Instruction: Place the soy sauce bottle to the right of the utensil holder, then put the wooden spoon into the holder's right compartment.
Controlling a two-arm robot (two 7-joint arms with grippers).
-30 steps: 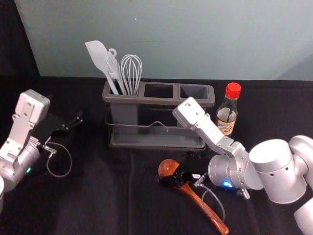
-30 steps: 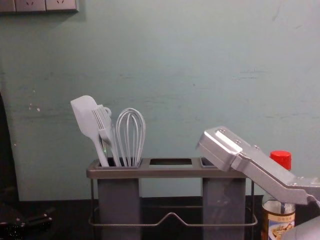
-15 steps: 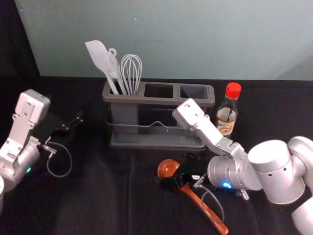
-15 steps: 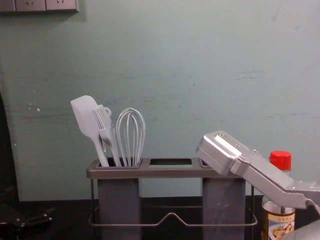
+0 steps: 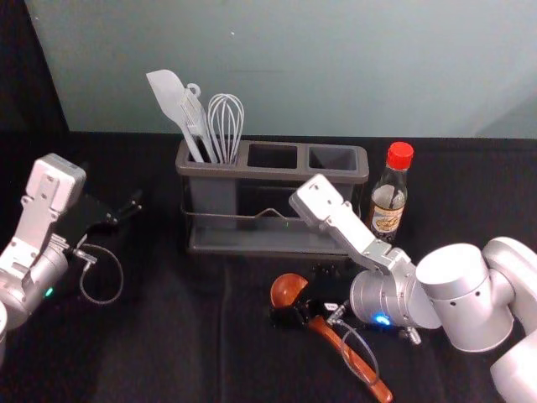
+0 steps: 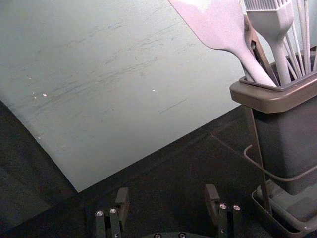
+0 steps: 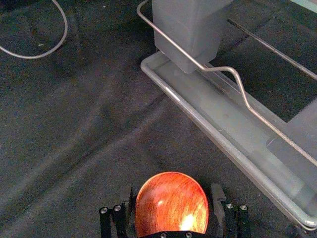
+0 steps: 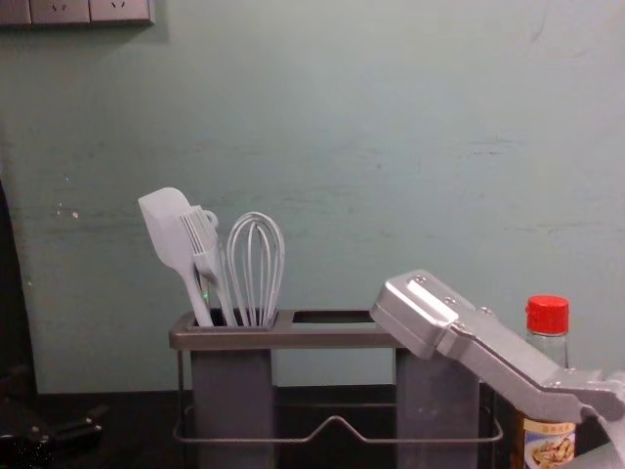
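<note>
In the head view my right gripper (image 5: 300,295) is low over the wooden spoon (image 5: 361,363), at its bowl end. In the right wrist view the spoon's round bowl (image 7: 172,210) lies between the parted fingers of my right gripper (image 7: 172,194). The soy sauce bottle (image 5: 388,201), red-capped, stands upright just right of the grey utensil holder (image 5: 243,171); the chest view shows the bottle (image 8: 548,318) partly behind the right arm. The holder's right compartment (image 5: 333,158) has nothing in it. My left gripper (image 5: 132,210) is parked at the left; in its wrist view the gripper (image 6: 167,197) is open and empty.
A white spatula (image 5: 170,96), a brush and a whisk (image 5: 226,126) stand in the holder's left compartment. A wire rail (image 5: 239,216) runs along the holder's front above its tray (image 5: 260,241). A wall rises behind the dark cloth-covered table.
The right arm has shifted slightly left and lower, its gripper staying around the spoon's bowl end. The left arm, bottle and holder have kept their places.
</note>
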